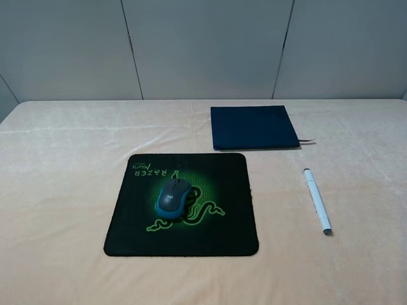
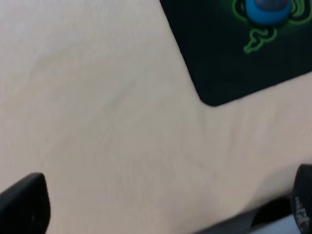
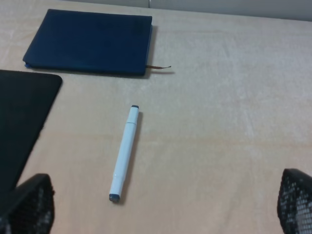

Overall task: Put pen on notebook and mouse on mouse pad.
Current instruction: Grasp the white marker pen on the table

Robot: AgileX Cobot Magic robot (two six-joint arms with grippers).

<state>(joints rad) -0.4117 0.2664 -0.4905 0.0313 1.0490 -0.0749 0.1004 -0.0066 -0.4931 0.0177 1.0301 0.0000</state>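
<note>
Velvety beige tablecloth, rounded mouse on flat black mouse pad, slim white pen, both jaws wide, empty

Left claw spread wide, right claw spread wide, both empty

mouse cropped in blurry left wrist view, mouse pad cropped too

The left gripper shows 2 matte black fingers at the frame's edges; the right gripper shows 2 black mesh-textured fingertips.
</note>
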